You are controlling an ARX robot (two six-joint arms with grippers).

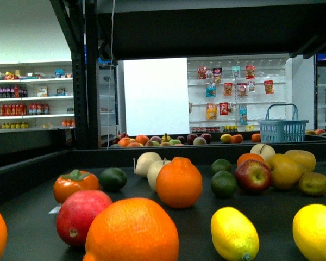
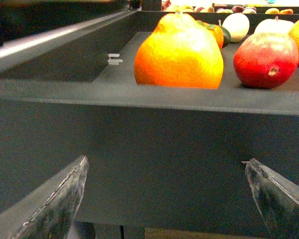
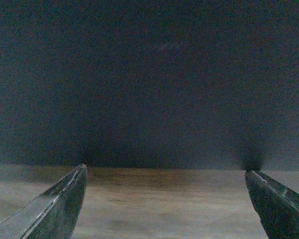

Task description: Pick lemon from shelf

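Shelf (image 1: 30, 209) holds lemon (image 1: 234, 235) beside nearest large orange (image 1: 133, 231).

Front view: lens low, level with the shelf (image 1: 198, 220) tier, facing across it toward the shop shelves (image 1: 35, 98) behind it. The large orange (image 1: 133, 231) and red apple (image 1: 81, 215) are very near.
Left wrist view: just above the shelf's front edge, close, tilted down over the lip. It shares the same orange (image 2: 179, 50) and apple (image 2: 265, 59).
Right wrist view: hard against a dark flat panel (image 3: 149, 79); overlap cannot be told.
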